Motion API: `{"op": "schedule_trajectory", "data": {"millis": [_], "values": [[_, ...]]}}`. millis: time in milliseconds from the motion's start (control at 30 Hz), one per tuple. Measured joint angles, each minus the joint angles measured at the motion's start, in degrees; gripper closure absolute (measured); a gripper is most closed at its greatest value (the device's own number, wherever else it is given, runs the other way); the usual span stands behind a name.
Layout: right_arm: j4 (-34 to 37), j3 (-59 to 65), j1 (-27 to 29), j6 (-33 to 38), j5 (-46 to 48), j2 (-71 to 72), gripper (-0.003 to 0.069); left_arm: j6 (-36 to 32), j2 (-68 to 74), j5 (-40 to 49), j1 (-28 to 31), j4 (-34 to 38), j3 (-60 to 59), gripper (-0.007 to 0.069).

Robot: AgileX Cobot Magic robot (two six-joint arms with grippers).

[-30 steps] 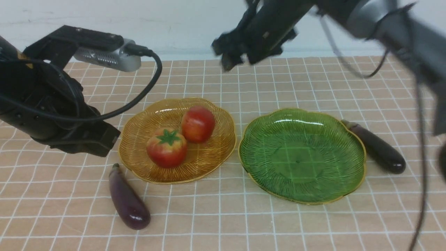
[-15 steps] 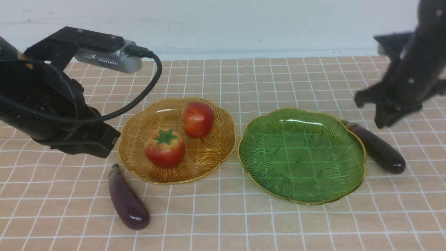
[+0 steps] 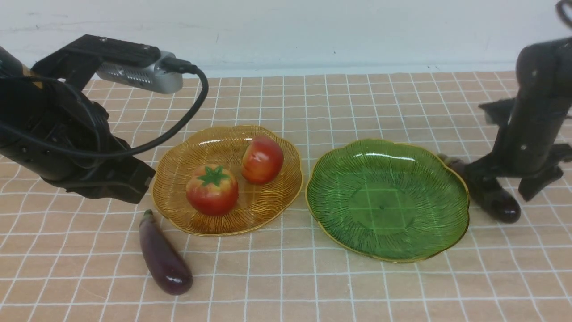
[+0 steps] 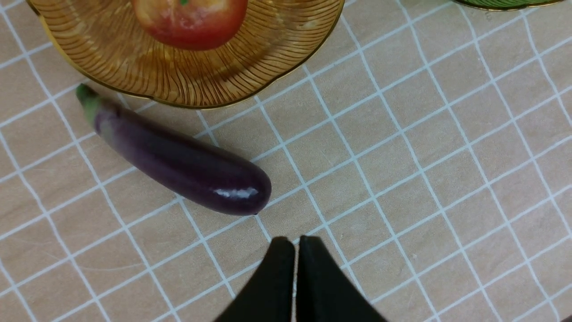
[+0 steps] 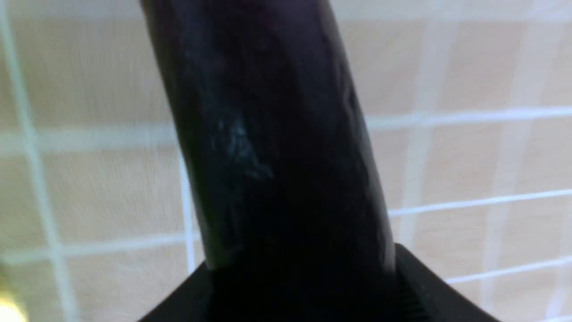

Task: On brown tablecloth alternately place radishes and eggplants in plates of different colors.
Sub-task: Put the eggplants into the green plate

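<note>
On the brown tablecloth (image 3: 313, 281) the amber plate (image 3: 268, 203) holds both radishes: one upright (image 3: 212, 188), one on its side (image 3: 262, 160). The green plate (image 3: 384, 201) is empty. One eggplant (image 3: 163, 255) lies on the cloth in front of the amber plate and also shows in the left wrist view (image 4: 178, 165). My left gripper (image 3: 134, 183) is shut and empty, hovering just beside that eggplant (image 4: 295, 243). The other eggplant (image 3: 496, 201) lies right of the green plate. My right gripper (image 3: 507, 179) is open and straddles it, with its body between the fingers (image 5: 277, 134).
A white wall runs along the far edge of the cloth. The left arm's cable (image 3: 187, 112) hangs over the cloth behind the amber plate. The two plates sit close together, with a narrow gap between their rims.
My right arm swung from above the far middle of the cloth to the right and came down over the right eggplant. The tipped radish rolled slightly right. The left arm stayed put.
</note>
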State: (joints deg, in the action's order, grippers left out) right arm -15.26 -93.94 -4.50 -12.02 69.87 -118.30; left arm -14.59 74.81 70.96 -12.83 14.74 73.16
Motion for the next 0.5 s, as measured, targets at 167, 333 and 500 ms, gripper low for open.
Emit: {"op": "schedule_trajectory", "data": {"millis": [167, 333, 500], "values": [[15.88, -1.25, -2.84, 2.72, 0.47, 6.60, 0.0292, 0.30, 0.00, 0.00, 0.00, 0.06, 0.00, 0.0628], [26.32, -1.25, -10.75, 10.07, 0.53, 3.29, 0.0292, 3.47, 0.69, 0.15, 0.00, 0.17, -0.31, 0.0628], [25.52, -1.19, -13.47, 9.09, 0.53, -0.02, 0.0292, 4.55, 2.16, 0.17, 0.00, -0.03, -0.56, 0.0628]]}}
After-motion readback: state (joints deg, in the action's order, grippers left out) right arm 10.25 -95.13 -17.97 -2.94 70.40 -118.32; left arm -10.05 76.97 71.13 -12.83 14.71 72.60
